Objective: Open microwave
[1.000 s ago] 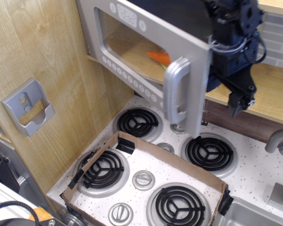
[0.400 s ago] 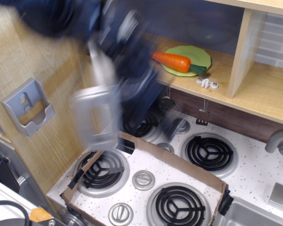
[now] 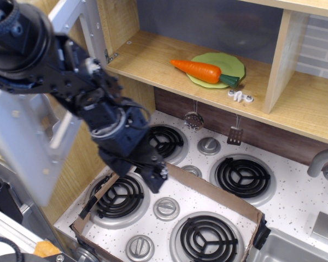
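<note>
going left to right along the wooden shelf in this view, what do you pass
microwave door swung open at far left → carrot → green plate under its right end → small white piece → upright wooden divider

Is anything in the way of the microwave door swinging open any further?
Nothing visible blocks it. The microwave door is already swung wide open at the left, and the hand hangs apart from it, above the stove.
</note>
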Available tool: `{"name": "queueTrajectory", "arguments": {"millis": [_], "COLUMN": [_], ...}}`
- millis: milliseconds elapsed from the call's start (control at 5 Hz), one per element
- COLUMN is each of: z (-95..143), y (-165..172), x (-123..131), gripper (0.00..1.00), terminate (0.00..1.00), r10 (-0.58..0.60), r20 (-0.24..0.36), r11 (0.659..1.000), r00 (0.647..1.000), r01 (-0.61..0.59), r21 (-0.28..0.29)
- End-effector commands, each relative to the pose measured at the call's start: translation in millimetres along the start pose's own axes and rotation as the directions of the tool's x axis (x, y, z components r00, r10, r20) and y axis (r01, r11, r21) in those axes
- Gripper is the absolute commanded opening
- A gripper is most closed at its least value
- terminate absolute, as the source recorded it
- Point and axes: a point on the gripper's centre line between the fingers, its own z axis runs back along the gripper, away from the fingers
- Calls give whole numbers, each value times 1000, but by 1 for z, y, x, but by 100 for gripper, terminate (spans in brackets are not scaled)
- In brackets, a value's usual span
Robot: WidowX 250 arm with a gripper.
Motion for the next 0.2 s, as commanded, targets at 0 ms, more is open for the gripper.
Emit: {"name": "queueTrajectory", "arguments": {"millis": [0], "z": [7], "y": [-12], "x": [-3], "gripper": [100], "terminate": [100], "r10": [-21], "r20": [-6], "r11": [1000], "r00": [1000], "r01": [21], "r21": [19]}}
